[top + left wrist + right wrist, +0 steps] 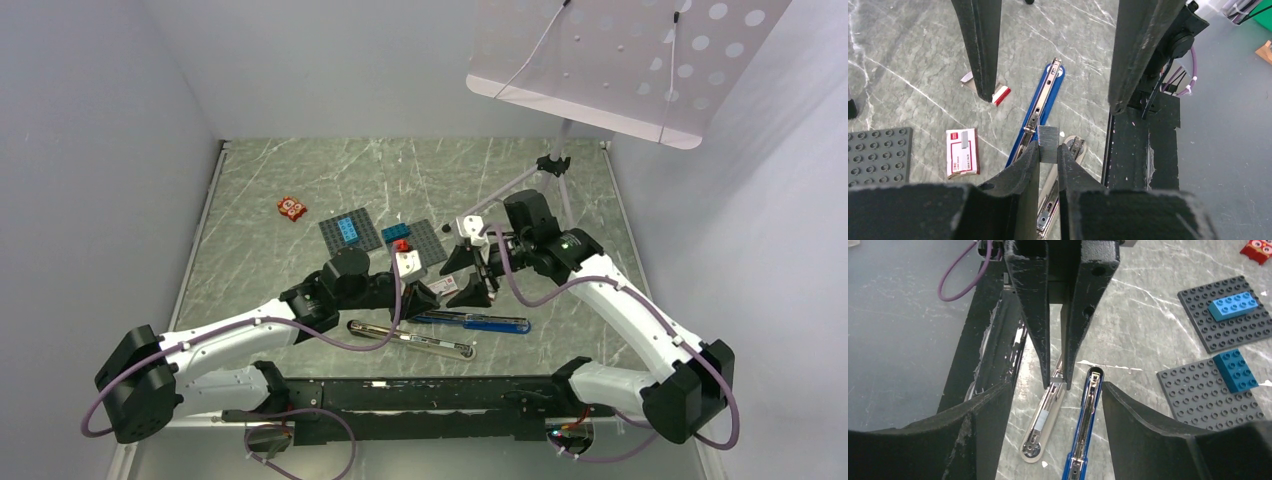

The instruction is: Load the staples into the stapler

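Two staplers lie opened flat side by side, one blue and one beige. My left gripper (425,297) (1048,147) is shut on a short grey strip of staples (1048,142) (1057,382), held high above the two staplers. The white staple box with red print (447,286) (962,152) lies on the table behind the blue stapler. Its grey tray with a red end (1000,94) lies under my right gripper (468,275) (1057,390), which is wide open and empty above the staplers.
Two grey stud plates (350,230) (1220,315) with blue bricks (1233,305) lie behind the staplers. An orange-red tile (292,208) lies at the far left. A tripod stand (555,165) with a perforated board stands at the back right. The black base rail (420,395) runs along the near edge.
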Robot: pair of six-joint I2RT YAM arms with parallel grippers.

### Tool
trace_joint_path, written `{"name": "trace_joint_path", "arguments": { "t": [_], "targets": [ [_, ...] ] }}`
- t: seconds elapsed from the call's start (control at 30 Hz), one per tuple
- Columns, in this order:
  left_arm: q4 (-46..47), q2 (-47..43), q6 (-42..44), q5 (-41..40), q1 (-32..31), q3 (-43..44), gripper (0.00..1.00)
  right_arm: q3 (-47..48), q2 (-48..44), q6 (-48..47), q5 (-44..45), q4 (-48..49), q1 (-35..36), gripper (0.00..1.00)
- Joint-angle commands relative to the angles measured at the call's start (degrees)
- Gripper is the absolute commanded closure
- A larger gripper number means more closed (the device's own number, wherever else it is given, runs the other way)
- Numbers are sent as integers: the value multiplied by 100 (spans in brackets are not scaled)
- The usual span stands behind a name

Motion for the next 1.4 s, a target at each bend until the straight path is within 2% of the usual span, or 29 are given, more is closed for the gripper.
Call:
{"name": "trace_joint_path", "arguments": {
  "t": [0.0, 0.1, 0.37, 0.63, 0.93, 1.03, 1.1, 1.13, 1.23, 1.3, 1.37],
  "targets": [
    [57, -49, -10, -96, 12, 266, 91, 115, 140, 72, 243, 218, 89, 34],
    [38, -37, -23, -110, 5, 277, 91, 138, 250, 14, 284, 124, 147, 40],
    [-2, -32, -38, -173, 4, 303, 91, 135, 339, 40, 357, 160, 289, 47],
    [10, -35, -65, -204, 7, 286, 90, 209, 441, -31, 383, 29, 346, 67],
    [-77, -33, -60, -218, 7, 310, 90, 225, 409, 3, 496, 61, 347, 85],
    [-132, -9, -67, -220, 8, 345, 88, 217, 403, 14, 508, 69, 347, 87],
    [-210, -15, -63, -218, 7, 383, 83, 216, 394, 9, 526, 62, 347, 87],
    [-285, -31, -59, -239, 6, 403, 77, 223, 386, 6, 527, 53, 347, 87],
    [-447, -228, 13, -308, 8, 348, 55, 213, 340, 5, 645, 43, 327, 87],
    [-626, -487, 133, -500, 18, 257, 35, 161, 259, -10, 688, 52, 239, 87],
    [-903, -816, 325, -698, 38, 182, 24, 90, 189, -67, 714, 26, 128, 87]
  ]
}}
